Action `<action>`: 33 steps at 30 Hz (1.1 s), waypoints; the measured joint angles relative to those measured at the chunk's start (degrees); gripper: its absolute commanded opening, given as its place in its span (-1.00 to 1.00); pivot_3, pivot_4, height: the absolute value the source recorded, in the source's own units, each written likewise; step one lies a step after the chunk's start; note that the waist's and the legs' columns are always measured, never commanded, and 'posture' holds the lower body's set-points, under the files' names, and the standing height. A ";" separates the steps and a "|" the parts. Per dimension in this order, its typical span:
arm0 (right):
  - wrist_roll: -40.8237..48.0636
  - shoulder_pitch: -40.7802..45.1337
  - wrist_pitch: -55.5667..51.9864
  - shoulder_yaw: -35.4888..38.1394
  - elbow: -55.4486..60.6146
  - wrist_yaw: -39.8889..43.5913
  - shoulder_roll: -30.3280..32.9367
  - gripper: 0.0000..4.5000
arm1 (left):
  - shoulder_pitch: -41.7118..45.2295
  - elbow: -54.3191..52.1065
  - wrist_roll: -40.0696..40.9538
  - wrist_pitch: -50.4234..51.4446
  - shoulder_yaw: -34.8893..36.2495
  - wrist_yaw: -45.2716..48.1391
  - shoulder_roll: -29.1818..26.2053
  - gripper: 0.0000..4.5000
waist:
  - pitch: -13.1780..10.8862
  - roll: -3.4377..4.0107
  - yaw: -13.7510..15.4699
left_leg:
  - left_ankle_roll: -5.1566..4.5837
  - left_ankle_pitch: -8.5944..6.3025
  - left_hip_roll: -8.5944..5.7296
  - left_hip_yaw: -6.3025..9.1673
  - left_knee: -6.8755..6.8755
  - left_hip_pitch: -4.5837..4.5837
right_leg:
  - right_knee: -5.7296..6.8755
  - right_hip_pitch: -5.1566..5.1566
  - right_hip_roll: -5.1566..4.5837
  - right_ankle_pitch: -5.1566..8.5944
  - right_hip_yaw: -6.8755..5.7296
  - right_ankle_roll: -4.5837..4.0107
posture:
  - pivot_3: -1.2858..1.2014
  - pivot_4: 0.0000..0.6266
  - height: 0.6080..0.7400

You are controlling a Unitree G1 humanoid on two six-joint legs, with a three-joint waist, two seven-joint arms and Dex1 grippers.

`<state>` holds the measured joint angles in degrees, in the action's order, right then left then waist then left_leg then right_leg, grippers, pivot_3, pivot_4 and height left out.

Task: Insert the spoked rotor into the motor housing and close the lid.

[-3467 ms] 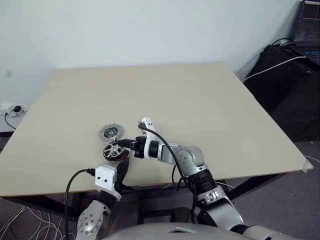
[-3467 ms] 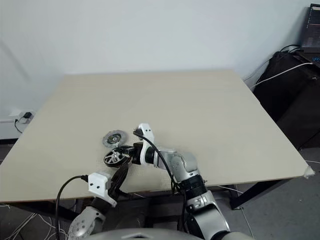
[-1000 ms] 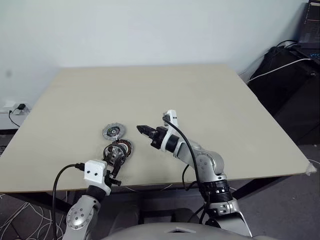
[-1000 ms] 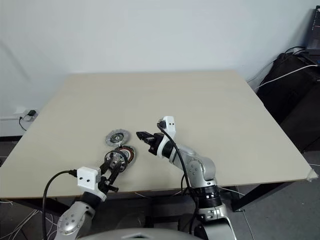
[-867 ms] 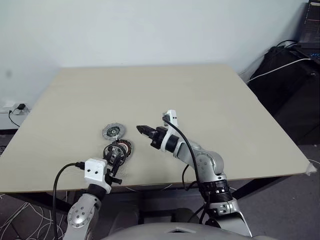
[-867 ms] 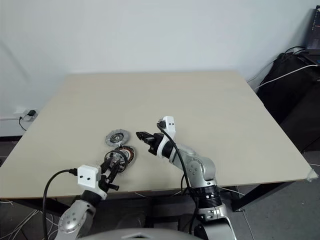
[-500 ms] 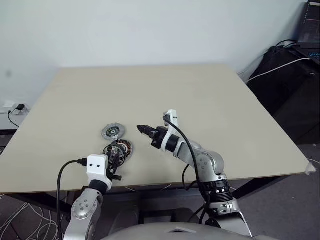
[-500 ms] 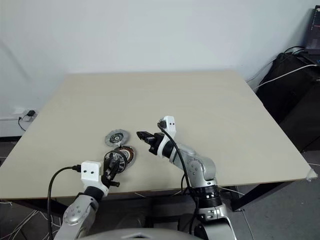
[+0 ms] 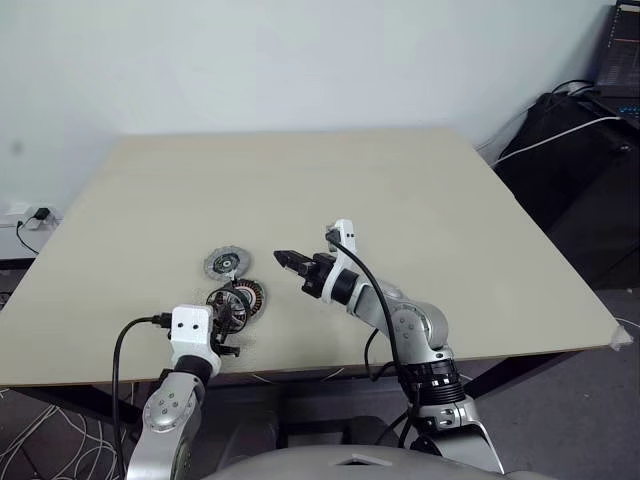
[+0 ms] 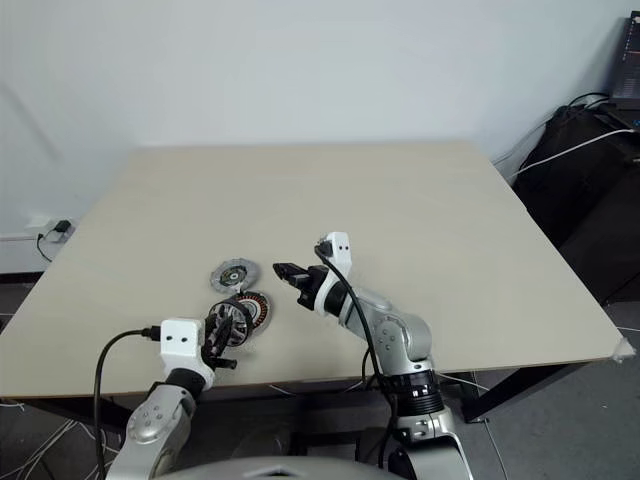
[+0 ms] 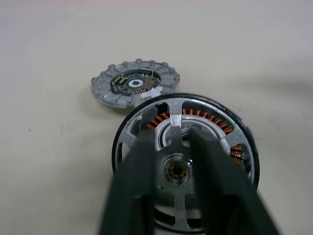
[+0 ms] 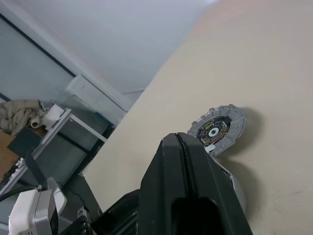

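The spoked rotor (image 11: pixel 183 161) sits tilted and only partly over the motor housing (image 11: pixel 247 147), hub pointing up. The left claw (image 11: pixel 173 161) has its two fingers nearly shut around a spoke by the hub. The lid (image 11: pixel 134 87) is still off — it lies flat, dark side up, just past that claw. The right claw (image 10: pixel 283 270) is shut, empty, off to the side.

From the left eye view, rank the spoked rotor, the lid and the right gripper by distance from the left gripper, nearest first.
1. Spoked rotor, at the left gripper fingers.
2. Lid, just beyond the rotor.
3. Right gripper, off to the right, above the table.
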<state>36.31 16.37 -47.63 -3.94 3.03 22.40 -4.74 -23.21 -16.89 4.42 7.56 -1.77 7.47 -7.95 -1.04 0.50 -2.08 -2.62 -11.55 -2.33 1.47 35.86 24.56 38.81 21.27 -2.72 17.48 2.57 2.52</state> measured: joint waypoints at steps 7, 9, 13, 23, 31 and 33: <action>0.00 0.00 0.08 0.02 0.00 -0.07 0.00 -1.00 | 1.57 -0.20 -0.02 0.89 -0.37 0.06 0.05 -0.99 | 0.00 0.00 -0.01 | 0.00 0.00 0.00 0.00 0.00 0.00 | 0.00 0.00 0.00 0.00 0.00 0.00 | 0.03 -1.00 1.00; 0.00 0.00 0.11 0.05 0.00 -0.10 0.00 -1.00 | 1.63 -0.20 -0.02 1.07 -0.59 0.09 0.04 -0.99 | 0.00 0.00 -0.01 | 0.00 0.00 0.00 0.00 0.00 0.00 | 0.00 0.00 0.00 -0.01 0.00 0.01 | 0.03 -1.00 1.00; 0.01 0.00 0.12 0.09 0.00 -0.16 0.00 -1.00 | 1.63 -0.40 0.00 1.57 -0.60 0.15 -0.05 -0.99 | 0.00 0.00 -0.01 | 0.00 0.00 0.00 0.00 -0.01 0.00 | 0.00 0.01 0.00 0.00 0.00 0.01 | 0.03 -1.00 1.00; 0.02 0.00 0.12 0.08 0.00 -0.19 0.00 -1.00 | 0.37 -3.31 1.26 0.62 -0.14 1.57 -0.11 -0.99 | 0.00 0.00 -0.02 | 0.00 0.00 0.00 0.00 -0.01 0.01 | -0.01 0.01 -0.01 0.02 0.00 -0.03 | 0.03 -1.00 1.00; 0.02 0.00 0.12 0.08 0.00 -0.18 0.00 -1.00 | -3.45 -3.87 3.74 -2.40 2.27 4.72 -0.97 -0.91 | -0.01 0.01 -0.04 | 0.00 0.00 0.00 -0.01 -0.02 0.02 | -0.02 0.01 -0.05 0.05 0.00 -0.09 | 0.03 -1.00 1.00; 0.02 0.00 0.12 0.03 0.00 -0.18 0.00 -1.00 | -4.27 -3.87 4.30 -2.87 2.71 5.24 -1.26 -0.72 | -0.02 0.01 -0.06 | 0.00 0.00 0.00 -0.01 -0.02 0.02 | -0.02 0.01 -0.06 0.06 0.00 -0.10 | 0.03 -1.00 1.00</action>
<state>36.33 16.37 -47.51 -3.91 3.03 22.22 -4.74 -27.48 -20.75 8.71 4.69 0.94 12.71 -9.21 -1.06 0.51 -2.14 -2.62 -11.55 -2.33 1.47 35.84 24.58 38.79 21.28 -2.77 17.53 2.57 2.43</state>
